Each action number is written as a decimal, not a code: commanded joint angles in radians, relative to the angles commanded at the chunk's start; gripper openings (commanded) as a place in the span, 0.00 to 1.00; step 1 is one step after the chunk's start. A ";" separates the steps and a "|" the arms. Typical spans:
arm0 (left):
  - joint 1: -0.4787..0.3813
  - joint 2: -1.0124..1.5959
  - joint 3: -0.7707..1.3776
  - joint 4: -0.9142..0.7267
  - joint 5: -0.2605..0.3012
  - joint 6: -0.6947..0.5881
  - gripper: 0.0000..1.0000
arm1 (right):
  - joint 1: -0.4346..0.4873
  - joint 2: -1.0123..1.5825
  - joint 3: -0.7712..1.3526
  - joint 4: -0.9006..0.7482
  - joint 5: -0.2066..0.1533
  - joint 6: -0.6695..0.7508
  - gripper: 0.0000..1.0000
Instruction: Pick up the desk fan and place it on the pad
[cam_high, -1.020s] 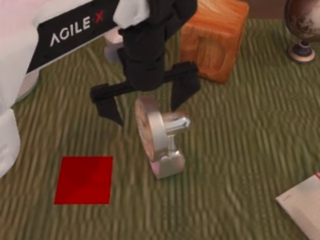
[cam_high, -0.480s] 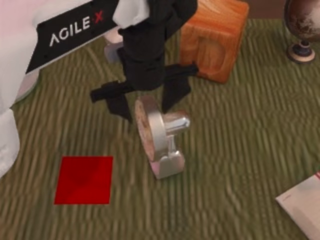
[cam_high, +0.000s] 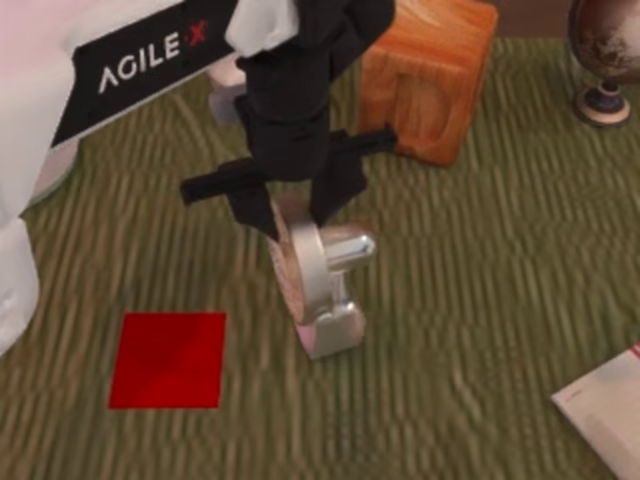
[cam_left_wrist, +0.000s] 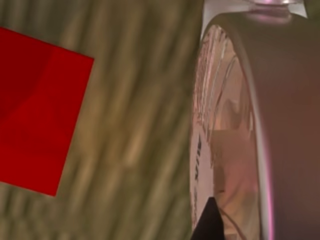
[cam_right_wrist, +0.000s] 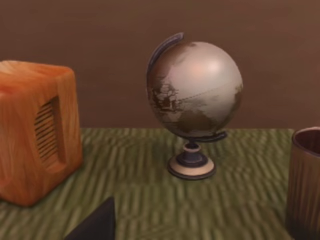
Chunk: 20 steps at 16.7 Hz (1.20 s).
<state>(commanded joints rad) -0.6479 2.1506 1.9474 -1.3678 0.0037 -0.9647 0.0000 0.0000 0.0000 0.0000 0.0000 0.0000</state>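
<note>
At table centre: fan (cam_high: 312, 270), upright; metal, likely stiff, slick, top-heavy. Left gripper (cam_high: 292, 212) fingers closed onto head rim, the apt hold. Pad (cam_high: 168, 359) at 8 o'clock, apart. Right gripper idle, fingers unreadable.

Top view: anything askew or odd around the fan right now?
Nothing stands out. The desk fan stands upright on its base, right of the pad, with the left gripper closed on its head's rim. The wooden block and globe stand undisturbed.
</note>
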 joint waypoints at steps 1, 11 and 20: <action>0.000 0.000 0.000 0.000 0.000 0.000 0.00 | 0.000 0.000 0.000 0.000 0.000 0.000 1.00; 0.006 0.018 0.077 -0.071 0.000 -0.002 0.00 | 0.000 0.000 0.000 0.000 0.000 0.000 1.00; 0.014 0.035 0.259 -0.221 0.000 0.001 0.00 | 0.000 0.000 0.000 0.000 0.000 0.000 1.00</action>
<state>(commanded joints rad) -0.6343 2.1855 2.2061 -1.5884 0.0038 -0.9634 0.0000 0.0000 0.0000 0.0000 0.0000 0.0000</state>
